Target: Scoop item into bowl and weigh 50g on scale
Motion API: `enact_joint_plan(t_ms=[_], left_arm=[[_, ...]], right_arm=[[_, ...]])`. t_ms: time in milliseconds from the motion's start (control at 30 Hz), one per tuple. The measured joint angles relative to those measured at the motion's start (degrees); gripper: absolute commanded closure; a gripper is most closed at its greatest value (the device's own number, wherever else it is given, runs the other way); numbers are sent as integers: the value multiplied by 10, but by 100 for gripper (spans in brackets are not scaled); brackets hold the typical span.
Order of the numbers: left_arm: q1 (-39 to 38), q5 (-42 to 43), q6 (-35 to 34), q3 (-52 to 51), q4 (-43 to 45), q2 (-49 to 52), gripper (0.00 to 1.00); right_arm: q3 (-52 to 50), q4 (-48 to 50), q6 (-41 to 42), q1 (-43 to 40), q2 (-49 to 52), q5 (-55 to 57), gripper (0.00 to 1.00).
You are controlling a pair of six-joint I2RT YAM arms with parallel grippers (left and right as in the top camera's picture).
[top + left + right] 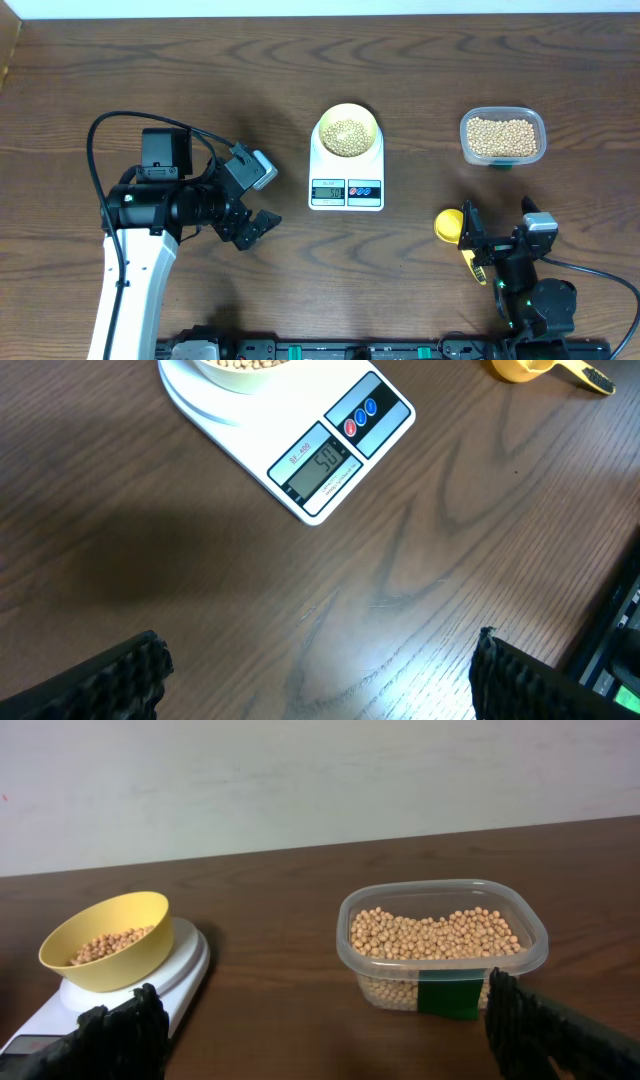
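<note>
**Step in hand (judged):** confirm the reading. The portion appears dispensed and both arms stand off.

**Jaws:** The left gripper point(254, 228), left of centre in the overhead view, has its jaws released and empty over bare table point(420, 590). The right gripper point(322, 1010) is likewise spread wide with nothing between its jaws. The yellow scoop point(449, 224) lies on the table at lower right of the overhead view, just beside that gripper and not grasped.

**Location:** The beans point(347, 134) sit in the bowl point(120, 960), which rests on the platform of the scale point(322, 165) at centre frame. The remainder fills the clear tub point(445, 887) at upper right, well apart from the scale.

**Recommendation:**
- Keep both arms and the scoop off the platform so the figure settles.
- The display point(322, 464) appears to read fifty, but the last character is unclear. Check it before any correction.
- If it reads short, add only a few beans at a time.

**Condition of item:** small, round, smooth, beige-tan. They form a shallow layer in the bottom of the bowl and will roll freely if spilled.
</note>
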Motion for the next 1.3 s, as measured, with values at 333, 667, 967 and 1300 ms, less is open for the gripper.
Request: enact_joint_plan(t_ms=[333,667,967,1300], left_arm=[[0,0,0,0,0,0,2],[0,3,-81,0,-11,-1,2],[0,-55,-214,0,-96,-192,2],[0,-102,-233,0,-171,-362,2]], right_arm=[[0,0,0,0,0,0,1],[0,0,0,0,0,0,1],[0,0,0,0,0,0,1],[0,0,0,1,0,0,1]])
